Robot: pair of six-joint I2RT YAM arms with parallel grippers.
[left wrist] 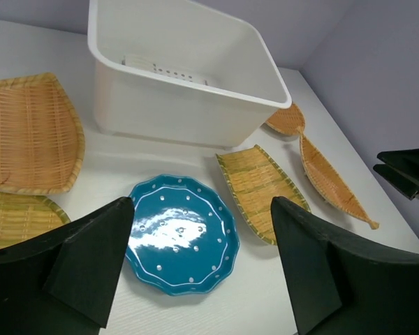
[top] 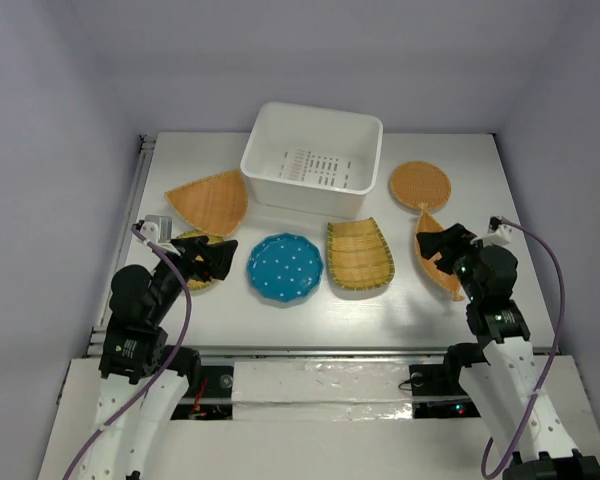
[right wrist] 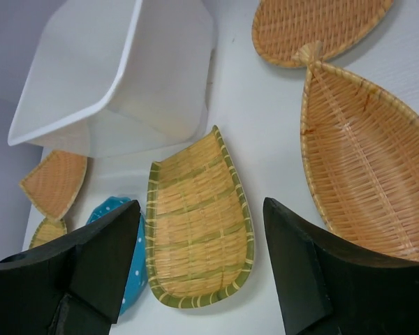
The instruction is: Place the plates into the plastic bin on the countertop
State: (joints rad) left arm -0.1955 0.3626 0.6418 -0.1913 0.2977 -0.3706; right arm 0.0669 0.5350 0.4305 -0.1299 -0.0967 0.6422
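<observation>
Bin: one white rectangular plastic tub (top: 310, 160), twelve o'clock.
Plates: one round teal dotted plate (top: 285, 268); seemingly five tan woven wicker plates (top: 360, 255).
Grippers: left gripper (top: 218, 258), right gripper (top: 448, 245) released.

Left arm (top: 140, 300): rises from its base at the near edge and bends forward, the wrist turned inward to the right. Left gripper (top: 208, 258): points forward and right, nearly level, jaws spread wide, nothing between them. In the left wrist view the 2 black fingers (left wrist: 91, 265) stand well apart with a clear gap.

Right arm (top: 495, 320): rises from its base and leans forward, the wrist turned slightly inward to the left. Right gripper (top: 442, 248): points forward and left, tilted downward, jaws spread wide, holding nothing. In the right wrist view both fingers (right wrist: 314, 272) stand well apart, touching nothing.
</observation>
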